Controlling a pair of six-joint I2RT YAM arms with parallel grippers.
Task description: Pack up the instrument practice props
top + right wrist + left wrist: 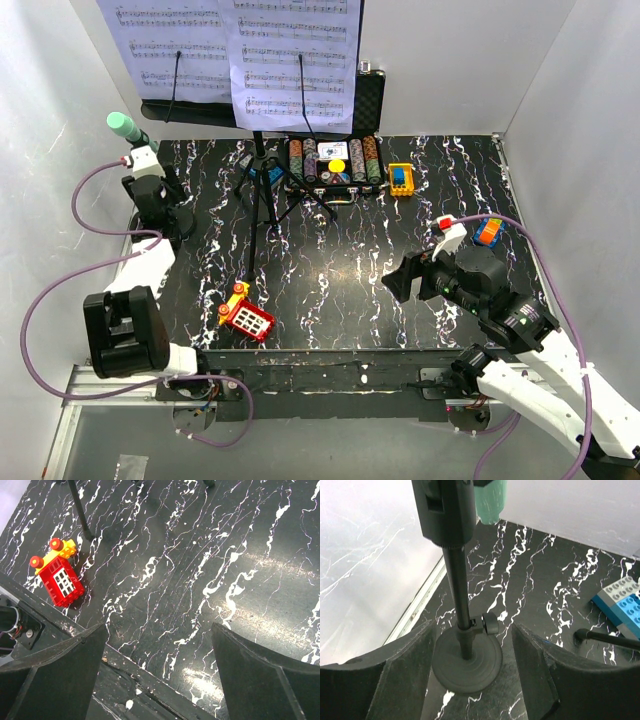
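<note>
Top view: the mint-green microphone (124, 127) stands upright at the far-left edge of the table (350, 290), beside the left arm (150, 200); the music stand (190, 112) is well to its right. Left wrist view: the left gripper (472, 675), part open and empty, straddles the vertical mic stand (461, 595) without touching. Right wrist view: the right gripper (157, 650), wide open and empty, hovers far from both, the red-and-yellow toy (57, 575) nearby

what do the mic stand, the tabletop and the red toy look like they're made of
Mic stand: probably metal, painted matte black; thin straight pole, round base with faint concentric rings. Tabletop: black, white-veined marble look with glossy glare patches; real stone or printed laminate, cannot tell. Toy: glossy moulded plastic, bright red and yellow, with round studs.
</note>
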